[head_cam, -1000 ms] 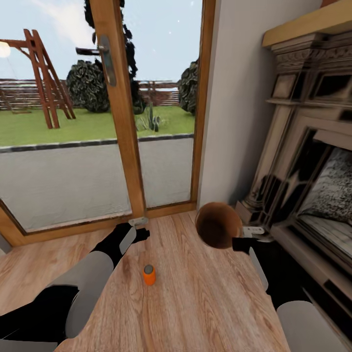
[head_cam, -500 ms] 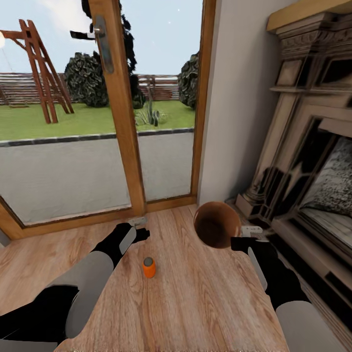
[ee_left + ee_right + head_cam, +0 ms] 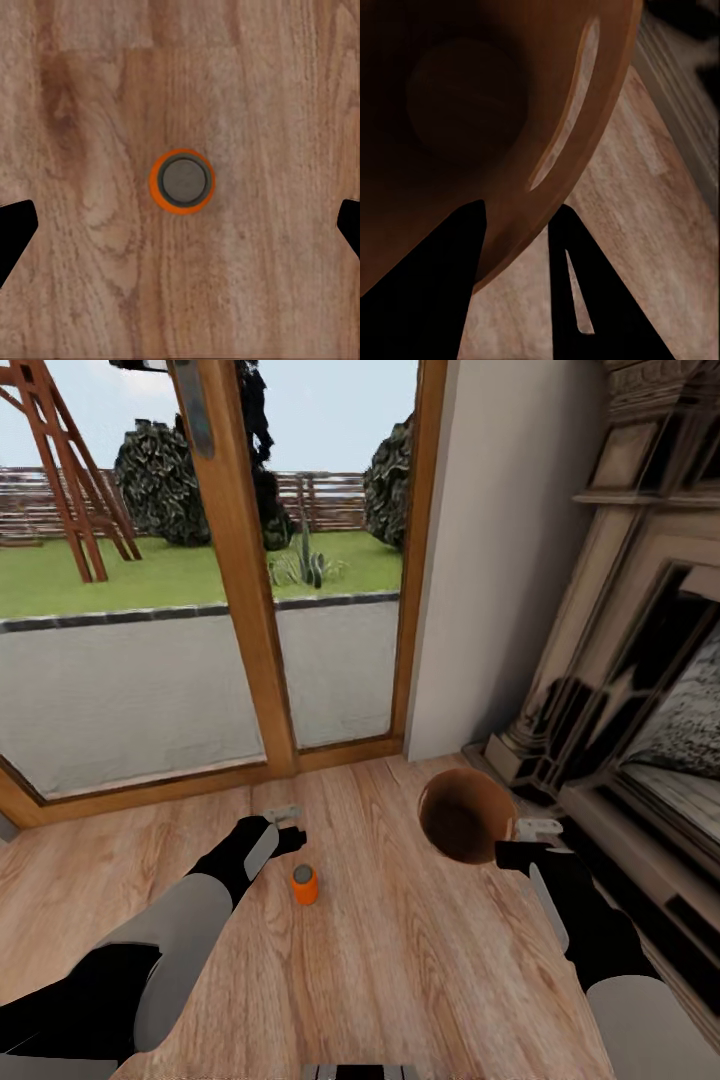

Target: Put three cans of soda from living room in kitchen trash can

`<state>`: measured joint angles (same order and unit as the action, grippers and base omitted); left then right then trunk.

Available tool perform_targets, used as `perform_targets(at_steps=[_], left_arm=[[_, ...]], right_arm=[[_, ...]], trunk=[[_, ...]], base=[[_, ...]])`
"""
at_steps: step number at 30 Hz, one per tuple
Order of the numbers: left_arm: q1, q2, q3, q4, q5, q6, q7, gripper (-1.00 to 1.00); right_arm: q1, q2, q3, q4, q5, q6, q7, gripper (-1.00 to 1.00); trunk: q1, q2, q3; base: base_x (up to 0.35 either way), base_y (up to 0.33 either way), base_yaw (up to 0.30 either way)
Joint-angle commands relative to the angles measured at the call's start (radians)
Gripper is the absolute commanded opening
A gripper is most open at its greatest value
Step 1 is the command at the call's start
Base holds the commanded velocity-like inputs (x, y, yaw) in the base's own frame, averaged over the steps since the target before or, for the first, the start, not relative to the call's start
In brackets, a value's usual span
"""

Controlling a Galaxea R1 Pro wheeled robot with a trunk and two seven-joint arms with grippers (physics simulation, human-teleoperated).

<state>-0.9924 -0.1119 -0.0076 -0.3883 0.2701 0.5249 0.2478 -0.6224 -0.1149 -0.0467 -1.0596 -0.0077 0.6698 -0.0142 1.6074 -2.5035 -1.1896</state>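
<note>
Hovering the left hand (image 3: 283, 827) wide open right above the orange can (image 3: 181, 181), standing upright on the wood floor (image 3: 400, 970), looks ready to grab. Right hand (image 3: 520, 840) pinches the trash can (image 3: 468, 816) rim, carrying it tilted nearby for an easy drop.

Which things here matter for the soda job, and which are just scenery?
Job: orange soda can upright on the floor below the open left tool; brown trash can, rim pinched by the right tool.
Scenery: glass doors, fireplace.

Orange can (image 3: 304, 883) nearer left end effector (image 3: 286, 827)
</note>
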Motion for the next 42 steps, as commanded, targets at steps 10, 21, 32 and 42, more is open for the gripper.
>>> perform_targets(at_steps=[10,21,32,42], left_arm=[[0.000,0.000,0.000,-0.004,0.000,0.000,0.000,1.00],[0.000,0.000,0.000,-0.006,0.000,0.001,0.001,1.00],[0.000,0.000,0.000,-0.007,0.000,0.001,0.001,1.00],[0.000,0.000,0.000,-0.007,0.000,0.000,0.001,1.00]], right_arm=[[0.000,-0.006,0.012,-0.004,-0.024,-0.002,0.005,-1.00],[0.001,-0.005,0.017,-0.005,-0.022,-0.004,0.005,-1.00],[0.001,-0.005,0.018,-0.005,-0.021,-0.004,0.005,-1.00],[0.001,-0.005,0.016,-0.005,-0.021,-0.004,0.005,-1.00]], trunk=[[0.002,-0.001,-0.031],[0.002,-0.001,-0.040],[0.002,-0.001,-0.040],[0.002,-0.001,-0.040]], base=[[0.000,0.000,0.000],[0.006,0.000,0.000],[0.207,0.000,0.000],[0.025,0.000,0.000]])
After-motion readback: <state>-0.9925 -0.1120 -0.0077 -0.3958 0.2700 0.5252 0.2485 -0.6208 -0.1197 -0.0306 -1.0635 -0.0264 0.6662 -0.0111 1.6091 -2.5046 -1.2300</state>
